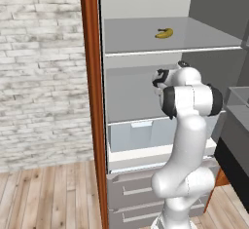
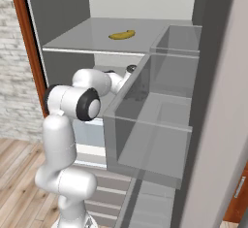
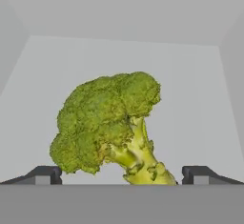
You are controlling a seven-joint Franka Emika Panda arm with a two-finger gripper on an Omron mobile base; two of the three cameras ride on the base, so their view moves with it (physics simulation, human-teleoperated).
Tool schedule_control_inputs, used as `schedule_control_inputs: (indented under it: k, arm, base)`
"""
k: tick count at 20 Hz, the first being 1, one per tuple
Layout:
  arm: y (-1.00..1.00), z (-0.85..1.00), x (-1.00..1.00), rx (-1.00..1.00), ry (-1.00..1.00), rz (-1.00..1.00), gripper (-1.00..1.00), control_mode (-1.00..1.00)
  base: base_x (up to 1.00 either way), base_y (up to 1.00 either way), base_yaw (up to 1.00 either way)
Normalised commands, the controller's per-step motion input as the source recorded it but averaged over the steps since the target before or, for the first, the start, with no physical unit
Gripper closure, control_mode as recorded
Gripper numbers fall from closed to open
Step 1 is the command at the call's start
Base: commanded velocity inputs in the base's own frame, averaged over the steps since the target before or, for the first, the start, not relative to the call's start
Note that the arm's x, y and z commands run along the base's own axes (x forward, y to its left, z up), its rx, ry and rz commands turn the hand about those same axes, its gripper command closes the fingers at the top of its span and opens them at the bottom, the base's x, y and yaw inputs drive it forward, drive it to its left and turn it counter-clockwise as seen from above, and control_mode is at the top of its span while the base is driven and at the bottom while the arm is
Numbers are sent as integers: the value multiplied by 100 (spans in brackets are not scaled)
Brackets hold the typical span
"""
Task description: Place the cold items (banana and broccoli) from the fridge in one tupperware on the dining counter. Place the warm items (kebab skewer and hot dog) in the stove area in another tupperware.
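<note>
In the hand view the green broccoli (image 3: 107, 123) lies on a pale grey fridge shelf, its stalk pointing toward the camera. My gripper (image 3: 122, 175) is open, one dark fingertip (image 3: 45, 174) left of the floret and the other right of the stalk, neither touching it. The yellow banana (image 1: 164, 33) (image 2: 122, 35) rests on the upper shelf of the open fridge (image 1: 141, 43) (image 2: 68, 8). My arm reaches into the shelf below the banana, and its own links hide the hand in both base views.
The fridge's red-brown side panel (image 1: 92, 101) stands left of the arm. Clear door bins (image 2: 150, 125) jut out on the right in the right base view. Grey drawers (image 1: 131, 189) lie below the shelves. A brick wall (image 1: 39, 67) and wood floor are at left.
</note>
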Motion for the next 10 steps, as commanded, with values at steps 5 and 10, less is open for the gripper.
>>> schedule_control_inputs:
  k: [5, 10]
  arm:
    - [-6, -7, 18, 0, -4, 0, -100, -100]
    - [-5, -1, 4, 0, -4, -2, -100, -100]
  base:
    - [0, 0, 0]
    - [0, 0, 0]
